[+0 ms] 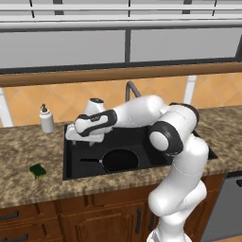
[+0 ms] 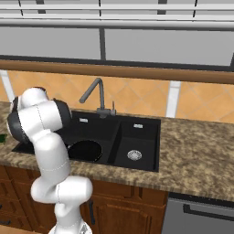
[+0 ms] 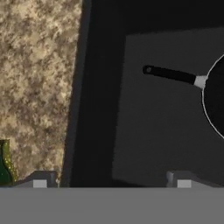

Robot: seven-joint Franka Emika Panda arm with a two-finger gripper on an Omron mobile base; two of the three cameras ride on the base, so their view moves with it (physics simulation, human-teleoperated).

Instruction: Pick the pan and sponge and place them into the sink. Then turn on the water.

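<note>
Pan in the sink, sponge on the desk, claw spread and empty.

Left base view: we see the pan [image 1: 121, 160] lying flat in the wide bowl of the sink [image 1: 71, 163], its handle pointing left; the sponge [image 1: 38, 170] sits on the desk [image 1: 28, 151] left of the sink, well apart from the soap bottle [image 1: 46, 119] at the back. Our arm reaches over the sink's left part. Right base view: we see the pan [image 2: 85, 151] in the left bowl, the faucet [image 2: 97, 97] behind it, the narrow bowl's silver drain [image 2: 134, 155] to the right. Hand view: our claw [image 3: 111, 180] hangs with its fingertips [image 3: 39, 180] wide apart, holding nothing, straddling the sink's left wall [image 3: 94, 109]; the pan [image 3: 215, 98] lies at right, the sponge [image 3: 4, 166] at the left edge.
</note>
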